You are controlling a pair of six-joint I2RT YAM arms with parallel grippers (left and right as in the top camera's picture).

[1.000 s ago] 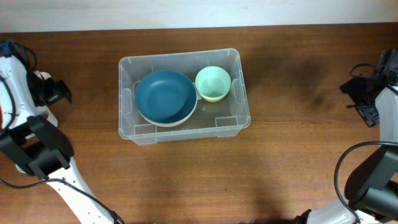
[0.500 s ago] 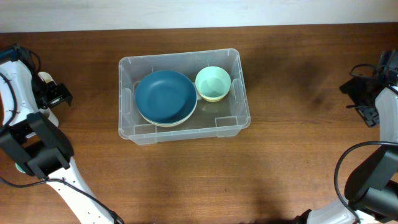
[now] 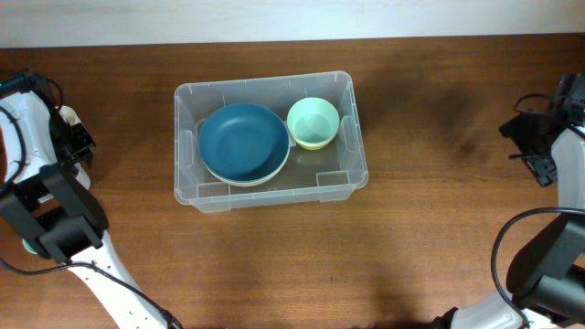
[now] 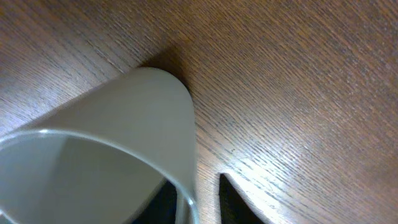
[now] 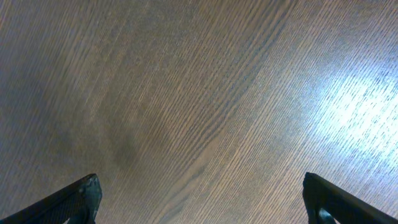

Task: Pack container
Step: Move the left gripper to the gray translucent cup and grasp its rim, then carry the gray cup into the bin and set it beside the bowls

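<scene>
The container (image 3: 265,84), a large clear bin, stands at the table's middle in the overhead view. Inside it lie a blue bowl (image 3: 244,142) nested on a pale one and a small light green bowl (image 3: 313,122). At the far left edge my left gripper (image 3: 77,139) is beside a white cup (image 3: 64,114). The left wrist view shows that white cup (image 4: 112,143) close up, with my left gripper (image 4: 194,200) shut on its wall, one finger inside and one outside. My right gripper (image 5: 208,205) stands open over bare wood at the far right (image 3: 530,146).
Dark wooden table (image 3: 439,228) all around the bin. A pale wall edge runs along the back. Both arm bases sit at the front corners.
My left gripper has drawn a little leftward to the cup and its jaws have closed on the cup's wall. The right arm, bin and bowls have not moved.
</scene>
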